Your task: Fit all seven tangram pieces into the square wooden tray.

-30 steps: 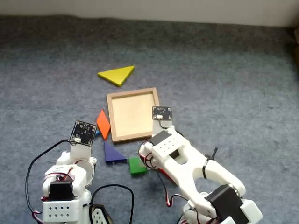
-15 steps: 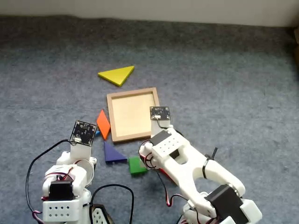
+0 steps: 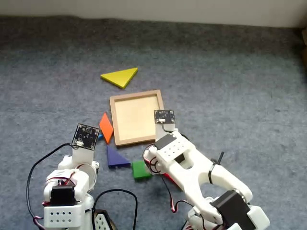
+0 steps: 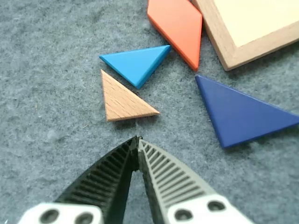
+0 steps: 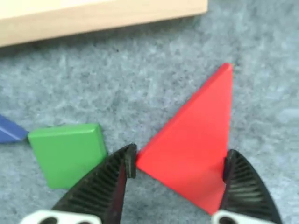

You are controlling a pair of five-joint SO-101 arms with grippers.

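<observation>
Right wrist view has the right gripper [image 5: 180,158] low over the carpet [image 5: 140,70] w/ its jaws spread and the red triangle [image 5: 196,135] lying flat between them. Risks as we judge them: 1) the piece is thin and flat on soft pile, so fingers closing too high may ride over its top and come up w/ nothing; 2) a triangle has no parallel sides, so a squeeze on slanted edges could spin it or squirt it out; 3) the green square [image 5: 70,151] sits just beside one finger [image 5: 112,182], so any sideways drift prob. nudges it or traps it in the bite. The tray [image 5: 93,18] is near, beyond the triangle's sharp tip, so a tilted carry could clip its rim.

Piece vs fingers: the triangle's wide end fills the gap; one long edge runs up to the green-side finger, and the other finger [image 5: 243,186] stands at the opposite corner. We can't tell if either pad touches it yet. Its tip points away from the gripper, toward the tray.

Left wrist view: left gripper [image 4: 138,144] has fingers pressed together on nothing, tips just short of the small wooden triangle [image 4: 121,100].
</observation>
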